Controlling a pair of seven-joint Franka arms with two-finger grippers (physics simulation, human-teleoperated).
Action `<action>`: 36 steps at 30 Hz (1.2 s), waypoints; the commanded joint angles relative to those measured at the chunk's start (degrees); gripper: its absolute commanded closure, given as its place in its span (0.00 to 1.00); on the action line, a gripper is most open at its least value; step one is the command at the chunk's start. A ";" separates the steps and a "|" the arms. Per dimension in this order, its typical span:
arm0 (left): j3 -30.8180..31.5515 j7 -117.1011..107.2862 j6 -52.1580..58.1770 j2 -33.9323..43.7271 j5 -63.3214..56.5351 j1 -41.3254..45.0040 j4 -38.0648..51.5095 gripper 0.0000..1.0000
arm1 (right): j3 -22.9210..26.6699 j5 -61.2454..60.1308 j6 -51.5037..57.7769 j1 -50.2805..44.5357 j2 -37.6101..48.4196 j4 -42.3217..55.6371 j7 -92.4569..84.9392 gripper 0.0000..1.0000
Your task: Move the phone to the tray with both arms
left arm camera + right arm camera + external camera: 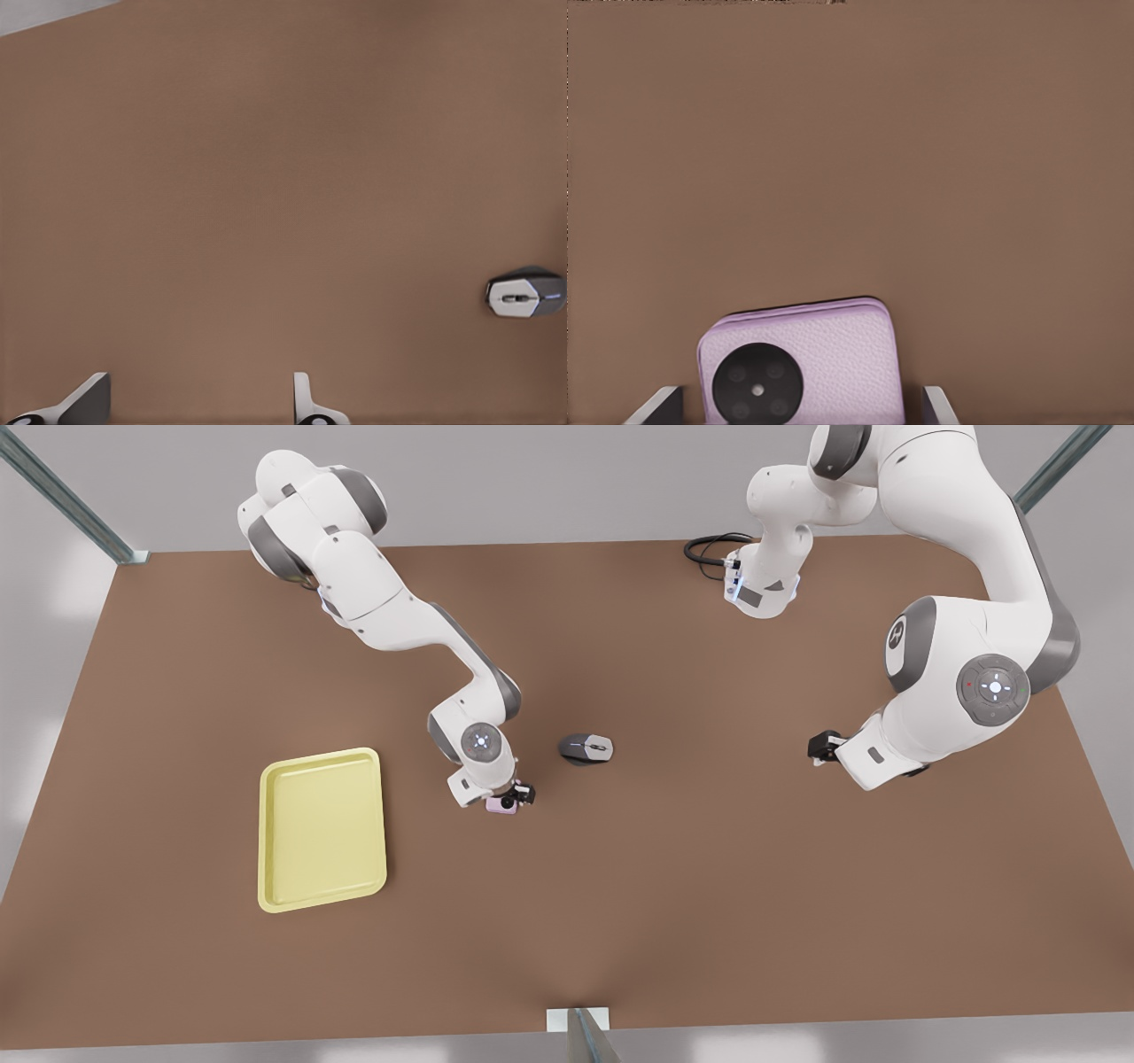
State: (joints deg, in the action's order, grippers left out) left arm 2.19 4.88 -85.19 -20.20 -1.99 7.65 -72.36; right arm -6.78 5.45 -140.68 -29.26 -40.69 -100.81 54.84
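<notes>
Small flat pale pink-lilac rectangular phone (pixel 802 367), textured back, dark round camera lens facing the wrist camera: sits between the two light-grey fingers (pixel 657 405) of the right gripper (pixel 514 795). In the right wrist view one finger stands on each side of the slab, close to its edges with a small gap; fingers still open around the phone, and it is not yet gripped. In the front view the phone (pixel 501 804) pokes out from under this small black gripper, over the brown tabletop (pixel 709 886), near mid-table. Whether it is lifted clear of the surface or touching it cannot be told.

Flat pale yellow rectangular tray (pixel 322 829) with rounded corners and low raised rim: lies flat on the table toward the front view's left of the phone, apart from it, with bare table between.

Grey oval computer mouse (pixel 586 748): on the table near the right gripper, toward the front view's right of it, not touching the phone.

Left gripper (pixel 824 746): well apart from the phone, toward the front view's right, beyond the mouse. In the left wrist view its two fingers (pixel 84 403) are spread wide with bare table between them, holding nothing; the mouse (pixel 524 295) lies off to one side. This arm waits.

Black cable loop (pixel 713 549) lies at the far table edge by the left arm's base.
</notes>
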 commanded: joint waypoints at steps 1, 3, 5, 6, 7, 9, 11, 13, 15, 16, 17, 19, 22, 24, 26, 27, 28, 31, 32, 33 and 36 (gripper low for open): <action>0.01 2.24 0.02 0.07 -0.03 0.00 0.03 0.00 | -0.07 0.00 -0.82 0.00 0.08 0.00 2.64 0.00; 0.01 2.24 0.02 0.07 -0.03 0.00 0.03 0.00 | -0.07 0.00 -0.82 0.00 -0.01 -0.09 2.64 0.00; 0.01 2.15 0.02 -0.02 -0.03 0.00 0.03 0.00 | -0.07 0.00 -0.82 0.00 -0.01 -0.18 2.37 0.08; 0.01 2.15 0.02 -0.28 -0.03 0.00 0.11 0.00 | -0.07 0.00 -0.82 0.00 0.08 -0.35 2.37 0.10; 0.01 2.06 0.02 -0.37 -0.03 0.00 0.11 0.00 | -0.07 0.00 -0.82 0.00 0.08 -0.62 1.06 0.13; 0.01 2.06 0.02 -0.37 -0.03 0.00 0.11 0.00 | -0.07 0.00 -0.82 0.00 0.08 -0.62 0.70 0.13; 0.01 2.06 -0.07 -0.37 0.05 0.00 0.11 0.00 | -0.07 0.00 -0.82 0.00 0.08 -0.70 0.70 0.13; 0.01 2.06 -0.07 -0.45 0.05 0.00 0.11 0.00 | -0.07 0.00 -0.74 0.00 0.08 -0.62 0.70 0.13; 0.01 2.06 -0.07 -0.45 0.05 0.00 0.11 0.00 | -0.07 0.00 -0.74 0.00 0.08 -0.62 0.70 0.20; 0.01 2.06 -0.07 -0.45 0.05 0.00 0.11 0.00 | -0.07 0.00 -0.74 0.00 -0.01 -0.62 0.70 0.20; 0.01 2.06 -0.07 -0.45 0.05 0.00 0.11 0.00 | -0.07 0.00 -0.74 0.00 -0.01 -0.62 0.70 0.20; 0.01 2.06 -0.33 -0.63 0.05 0.00 0.20 0.00 | -0.07 0.00 -0.21 0.00 0.43 -0.53 0.62 0.20; 0.01 2.06 -0.33 -0.63 0.05 0.00 0.20 0.00 | -0.07 -0.08 0.05 0.17 3.77 -2.02 -0.79 0.20; -0.08 2.06 -0.33 -0.63 0.05 -0.09 0.20 0.00 | 0.02 -0.17 0.05 1.05 6.84 -4.65 -4.12 0.20; -0.08 2.06 -0.33 -0.63 0.05 0.00 0.20 0.00 | 0.10 -0.70 0.05 5.96 10.62 -8.78 -14.74 0.20; -0.08 2.06 -0.33 -0.63 0.05 0.00 0.20 0.00 | 0.10 -0.79 -0.03 8.69 13.17 -11.69 -20.82 0.20; -0.08 2.06 -0.33 -0.63 0.05 -0.09 0.20 0.00 | 0.10 -0.79 -0.03 10.36 15.72 -14.32 -23.73 0.20; -0.08 2.06 -0.33 -0.63 0.05 0.00 0.20 0.00 | 0.10 -0.79 0.05 19.06 22.32 -22.06 -37.78 0.20; -0.08 2.06 -0.33 -0.63 0.05 0.00 0.20 0.00 | 0.10 -0.79 2.60 22.40 23.63 -22.41 -42.62 0.20; -0.08 1.98 -0.33 -0.63 0.05 0.00 0.20 0.00 | 0.10 -0.79 5.15 25.22 24.07 -22.41 -46.93 0.20; -0.08 1.98 -0.33 -0.63 0.05 0.00 0.20 0.00 | 0.10 -0.96 7.44 33.66 24.60 -24.79 -60.03 0.20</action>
State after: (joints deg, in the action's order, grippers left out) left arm 2.10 6.67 -85.53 -20.90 -1.90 7.65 -72.17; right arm -6.63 4.52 -137.08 3.00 -16.39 -125.16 35.15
